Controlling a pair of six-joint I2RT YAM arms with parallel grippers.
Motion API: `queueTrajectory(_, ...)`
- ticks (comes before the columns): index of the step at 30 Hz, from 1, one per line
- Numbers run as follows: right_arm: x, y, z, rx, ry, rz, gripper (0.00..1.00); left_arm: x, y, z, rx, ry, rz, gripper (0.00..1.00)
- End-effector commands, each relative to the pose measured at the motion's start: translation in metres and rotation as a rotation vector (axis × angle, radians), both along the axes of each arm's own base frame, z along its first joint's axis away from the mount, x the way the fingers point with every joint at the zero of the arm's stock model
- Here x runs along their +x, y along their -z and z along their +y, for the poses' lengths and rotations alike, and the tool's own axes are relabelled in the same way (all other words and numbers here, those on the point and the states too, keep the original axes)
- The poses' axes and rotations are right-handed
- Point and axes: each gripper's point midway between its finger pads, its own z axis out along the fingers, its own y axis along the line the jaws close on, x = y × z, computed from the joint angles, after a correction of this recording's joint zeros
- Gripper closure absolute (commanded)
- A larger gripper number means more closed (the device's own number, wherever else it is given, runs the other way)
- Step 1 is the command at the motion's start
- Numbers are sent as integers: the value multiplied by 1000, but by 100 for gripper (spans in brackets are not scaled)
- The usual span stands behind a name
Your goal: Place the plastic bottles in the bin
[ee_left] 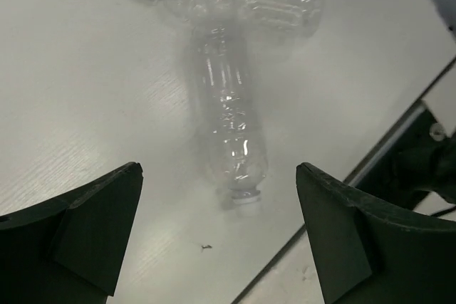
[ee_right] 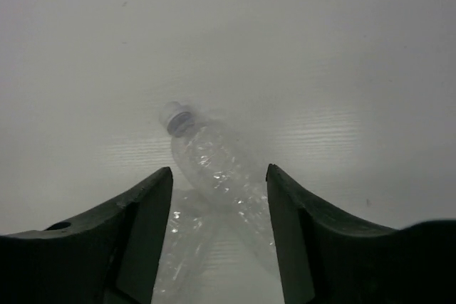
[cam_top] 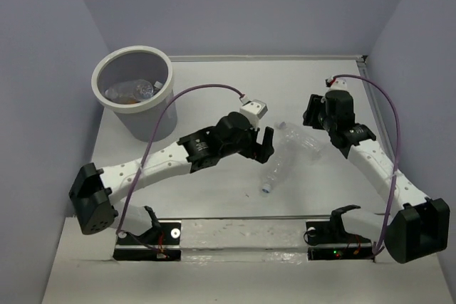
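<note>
Your left hand point(ee_left: 219, 170), wide open and empty, sits nearest the clear bottle point(ee_left: 226, 126). The bottle's long axis runs straight ahead between the jaws, cap toward you.

Two clear bottles point(cam_top: 276, 169) outside, one bin point(cam_top: 133, 53), two arms point(cam_top: 164, 161)

Left arm point(cam_top: 160, 164): shoulder at near-left, stretched low across to the centre, elbow sharply bent, black wrist at the end. Left pincer point(cam_top: 266, 145) points right and angles down at the tabletop point(cam_top: 214, 197), jaws spread wide.

Right arm point(cam_top: 374, 165): shoulder at near-right, forearm running to the far side and slightly left, wrist bent. Right pincer point(cam_top: 311, 112) faces left and tilts down, jaws parted, narrower gap than the left. Both pincers are off the tabletop.
</note>
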Motion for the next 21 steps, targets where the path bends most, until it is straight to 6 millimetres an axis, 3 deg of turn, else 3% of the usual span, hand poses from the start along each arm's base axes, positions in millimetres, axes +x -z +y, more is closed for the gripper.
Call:
queueTrajectory(1,17,6,-4,27,-19,28,32,25,28,-24,53,-26,-33,1)
queueTrajectory(3,22,18,2,12,-62,69,21,25,36,-40,59,19,-9,1)
queueTrajectory(6,28,21,7,9,-114,99,14,35,56,-59,103,34,8,1)
queueTrajectory(7,29,31,13,7,-152,135,13,36,75,-64,141,48,31,1)
queueTrajectory(9,31,38,13,-2,-158,164,12,41,78,-77,149,77,29,1)
queueTrajectory(13,36,71,10,-42,-156,257,12,47,117,-98,223,133,71,1)
queueTrajectory(17,36,83,7,-71,-159,289,11,47,139,-108,254,167,113,1)
queueTrajectory(21,36,99,8,-75,-164,334,11,53,160,-105,293,139,123,1)
